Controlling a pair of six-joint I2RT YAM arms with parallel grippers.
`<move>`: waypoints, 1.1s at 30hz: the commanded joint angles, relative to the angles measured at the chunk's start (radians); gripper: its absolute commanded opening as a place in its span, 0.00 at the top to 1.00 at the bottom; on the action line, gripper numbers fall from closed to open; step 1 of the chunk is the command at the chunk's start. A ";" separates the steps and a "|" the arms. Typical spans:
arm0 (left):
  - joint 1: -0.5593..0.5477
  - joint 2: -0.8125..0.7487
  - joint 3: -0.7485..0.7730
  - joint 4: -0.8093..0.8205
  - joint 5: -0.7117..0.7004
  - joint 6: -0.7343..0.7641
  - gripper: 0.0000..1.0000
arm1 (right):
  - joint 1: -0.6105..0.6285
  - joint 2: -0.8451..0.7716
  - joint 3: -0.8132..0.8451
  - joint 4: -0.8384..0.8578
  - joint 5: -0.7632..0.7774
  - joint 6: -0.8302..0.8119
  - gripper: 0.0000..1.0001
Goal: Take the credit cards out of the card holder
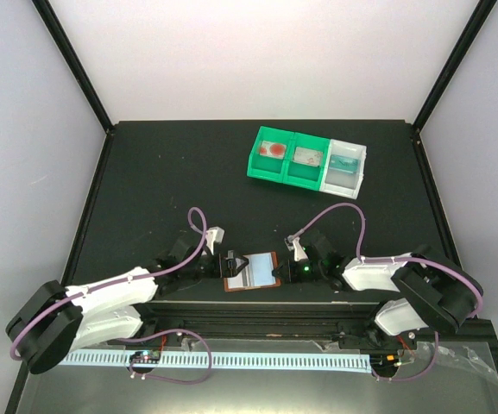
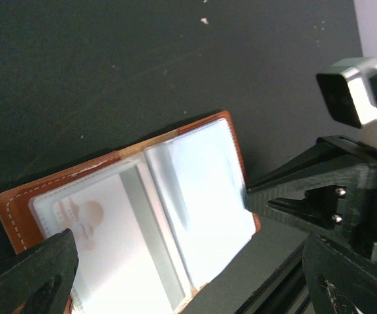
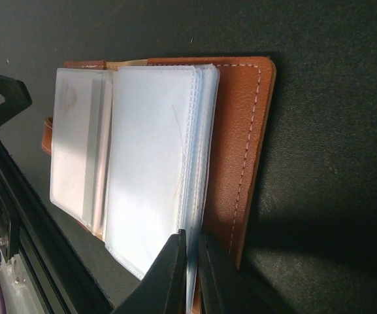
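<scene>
The card holder (image 1: 250, 272) lies spread open on the black table between my grippers, its reddish-brown rim (image 3: 237, 150) showing round pale clear pockets. A pinkish-white card (image 2: 90, 229) with a reddish mark fills the left pocket, and a stack of pale bluish clear pocket pages lies on the right. My left gripper (image 2: 188, 281) is open wide, its fingers on either side of the holder's near end, with one fingertip (image 2: 41, 271) at the left corner. My right gripper (image 3: 191, 261) is pinched on the edge of the stacked pocket pages (image 3: 198, 163). It also shows in the left wrist view (image 2: 286, 196), at the holder's right edge.
Two joined green bins (image 1: 287, 158) and a white bin (image 1: 345, 166) stand at the back right, each holding something small. A black rail (image 1: 257, 310) runs along the near table edge just below the holder. Purple cables loop over both arms.
</scene>
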 commanded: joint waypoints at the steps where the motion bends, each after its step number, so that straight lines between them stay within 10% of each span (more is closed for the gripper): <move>1: 0.006 -0.017 0.042 -0.027 -0.022 0.026 0.04 | 0.009 0.013 -0.024 0.008 0.030 0.028 0.90; 33: 0.010 0.094 0.031 0.056 -0.014 -0.041 0.09 | 0.010 0.001 -0.036 0.016 0.049 0.042 0.92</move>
